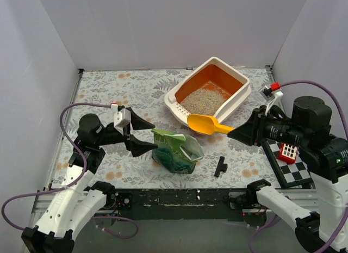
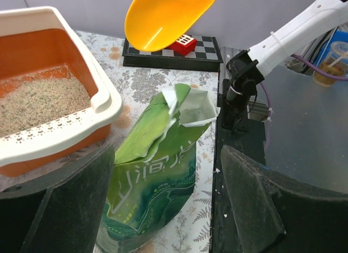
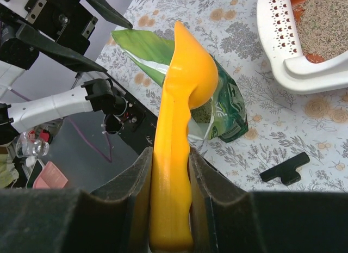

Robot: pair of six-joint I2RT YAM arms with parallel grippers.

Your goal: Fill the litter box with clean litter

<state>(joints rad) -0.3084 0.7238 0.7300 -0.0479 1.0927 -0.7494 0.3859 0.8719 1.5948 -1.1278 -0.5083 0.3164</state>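
The litter box stands at the back right, cream outside, orange inside, with a pile of beige-grey litter in it. It also shows in the left wrist view and the right wrist view. The green bag lies open on the table in front of it. My left gripper is open just left of the bag, fingers beside its upper part. My right gripper is shut on the handle of a yellow scoop, held over the table between bag and box, turned on edge.
A small black clip lies on the table right of the bag. A checkered board with a red and white block sits at the right edge. White walls enclose the floral table on three sides.
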